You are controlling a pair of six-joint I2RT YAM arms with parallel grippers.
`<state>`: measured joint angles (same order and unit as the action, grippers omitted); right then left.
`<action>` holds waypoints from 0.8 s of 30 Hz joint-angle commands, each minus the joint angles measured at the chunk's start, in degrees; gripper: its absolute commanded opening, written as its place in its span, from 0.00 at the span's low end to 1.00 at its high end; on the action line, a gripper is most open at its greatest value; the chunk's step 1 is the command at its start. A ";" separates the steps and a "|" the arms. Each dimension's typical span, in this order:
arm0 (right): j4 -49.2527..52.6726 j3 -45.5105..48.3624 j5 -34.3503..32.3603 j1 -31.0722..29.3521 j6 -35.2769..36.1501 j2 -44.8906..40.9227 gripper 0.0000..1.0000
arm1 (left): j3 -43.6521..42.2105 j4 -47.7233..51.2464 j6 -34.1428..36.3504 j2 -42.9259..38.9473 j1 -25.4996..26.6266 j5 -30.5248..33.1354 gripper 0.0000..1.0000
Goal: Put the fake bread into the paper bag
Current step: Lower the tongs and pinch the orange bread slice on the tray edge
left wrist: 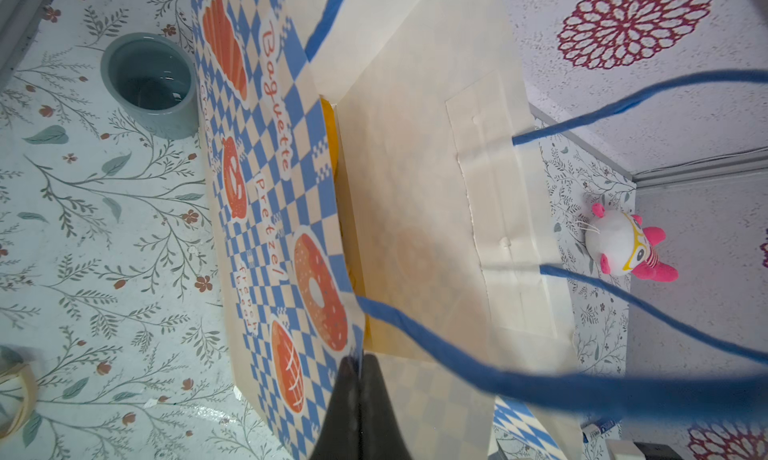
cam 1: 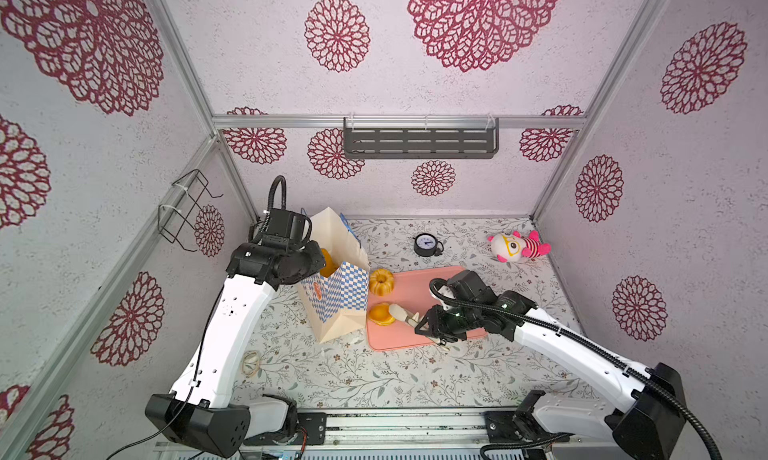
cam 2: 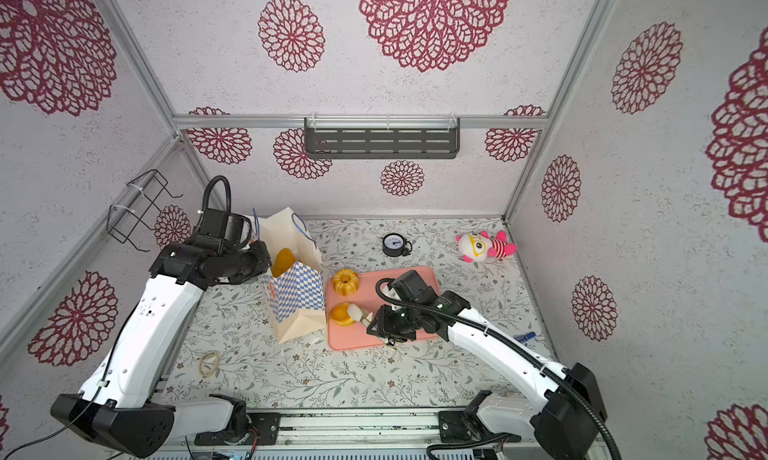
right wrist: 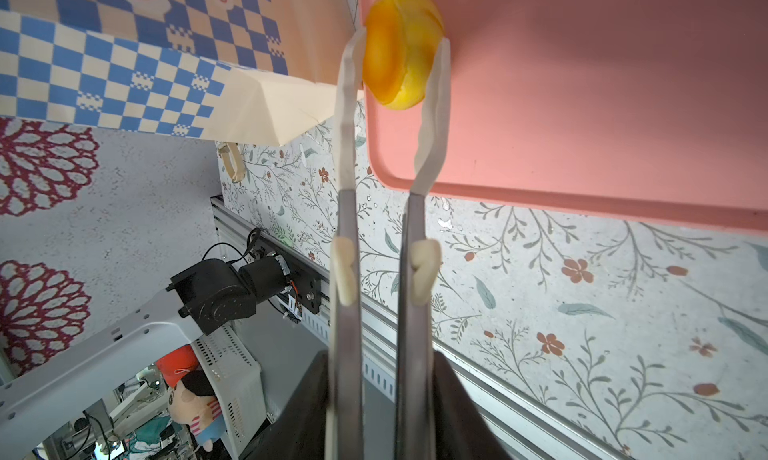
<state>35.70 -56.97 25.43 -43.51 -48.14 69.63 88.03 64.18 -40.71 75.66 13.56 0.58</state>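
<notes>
Right pincer (right wrist: 376, 399) is clamped on the shanks of a pair of metal tongs (right wrist: 345, 229), its black jaws pressing them from outside, so the tool and not the jaws meets the food. At the far end the tongs' white rubbery tips (right wrist: 436, 125) straddle the round bun (right wrist: 401, 46), one on each flank and both apparently touching it. Whether the bun is off the surface yet I cannot tell. It sits at the corner of the pink tray (right wrist: 582, 104) nearest the paper bag (cam 1: 336, 296), just beside the bag's foot.

Judging by its gloss, the bun is a hard, light toy with a slick, domed skin, so there is little risk of crushing it and a real risk of it squirting out. The tips should probably bear across its widest girth and squeeze only gently, since a grip higher or lower would wedge it free.

A fluted ring cake (cam 1: 381, 282) stands at the tray's far corner, also close to the bag, and its ribs should give the tips more purchase. One golden piece (cam 2: 283, 260) shows inside the bag's mouth.

Left pincer (left wrist: 357, 395) is fully closed, apparently pinching the bag's upper rim and holding the mouth open. The bag looks like thin, creased paper standing on the floral bench (cam 1: 374, 375), light enough to tip or crumple if the tongs nudge its wall.
</notes>
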 commanded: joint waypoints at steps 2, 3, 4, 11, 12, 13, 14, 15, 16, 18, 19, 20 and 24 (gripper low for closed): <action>-1.11 -0.42 0.18 -0.09 0.16 -0.51 0.39 | 0.65 -1.85 -0.12 -0.86 -0.20 0.02 0.00; -1.32 -0.47 0.43 -0.16 0.23 -0.18 0.40 | 0.65 -1.87 -0.12 -0.86 -0.25 -0.06 0.00; -1.57 -0.58 0.50 -0.18 0.37 0.06 0.40 | 0.65 -1.87 -0.12 -0.85 -0.20 -0.03 0.00; -2.57 -1.04 1.37 -0.59 0.76 2.21 0.43 | 0.46 -1.69 -0.08 -1.04 -0.21 -0.01 0.00; -2.72 -1.04 1.33 -0.70 0.85 2.54 0.43 | 0.45 -1.73 -0.07 -1.12 -0.20 0.12 0.00; -2.82 -1.04 1.29 -0.70 0.94 2.86 0.43 | 0.31 -1.71 -0.12 -1.15 -0.20 0.08 0.00; -3.04 -1.12 1.40 -0.70 0.94 3.12 0.43 | 0.22 -1.78 -0.13 -1.21 -0.21 0.08 0.00; -3.31 -1.19 1.38 -0.75 1.03 3.47 0.43 | 0.04 -1.82 -0.16 -1.30 -0.20 0.11 0.00; -3.59 -1.35 1.46 -0.79 1.11 3.87 0.43 | -0.15 -1.94 -0.24 -1.30 -0.20 0.06 0.00; -4.25 -1.52 1.63 -0.79 1.05 4.70 0.43 | -0.23 -2.04 -0.32 -1.36 -0.20 0.04 0.00; -4.58 -1.69 1.71 -0.86 1.08 5.12 0.43 | -0.24 -2.04 -0.26 -1.35 -0.20 0.03 0.00; -4.88 -1.78 1.81 -0.88 1.07 5.51 0.43 | -0.23 -2.02 -0.25 -1.39 -0.25 -0.01 0.00; -5.55 -2.44 2.08 -1.10 1.25 6.87 0.42 | -0.23 -1.95 -0.16 -1.39 -0.21 0.03 0.00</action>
<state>32.56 -57.10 25.87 -44.14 -48.03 76.66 88.03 64.18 -40.73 75.57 13.56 0.62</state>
